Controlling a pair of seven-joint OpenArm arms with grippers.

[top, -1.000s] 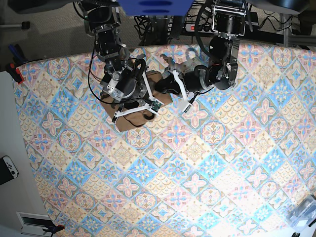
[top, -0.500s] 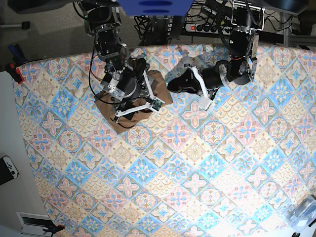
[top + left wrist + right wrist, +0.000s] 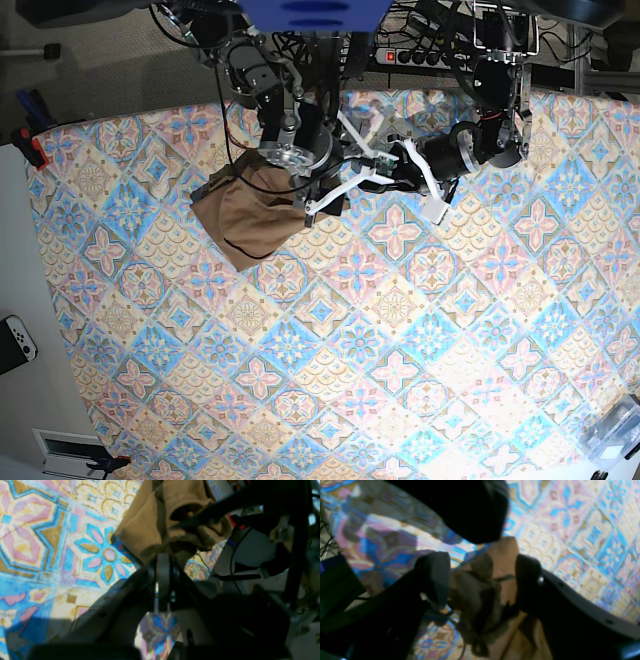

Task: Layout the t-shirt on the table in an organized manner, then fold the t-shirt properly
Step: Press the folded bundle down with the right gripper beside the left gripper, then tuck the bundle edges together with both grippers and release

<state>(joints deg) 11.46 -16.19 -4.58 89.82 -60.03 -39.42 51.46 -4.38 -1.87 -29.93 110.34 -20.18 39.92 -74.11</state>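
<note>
On the far left part of the surface (image 3: 150,330) the t-shirt (image 3: 250,212) lies as a small brown bundle, not spread out. Just to its right, the right hand (image 3: 335,190) stands wide over the cloth's raised edge, its two fingers (image 3: 435,577) on either side of the fabric without pinching it, probably ready for a new hold. Further right, the left hand (image 3: 395,178) is closed and holds nothing; it stays just beside the bundle.

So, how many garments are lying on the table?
1: the brown t-shirt, bunched near the far left part of the table, partly under the arms. A piece hidden beneath them cannot be excluded.
</note>
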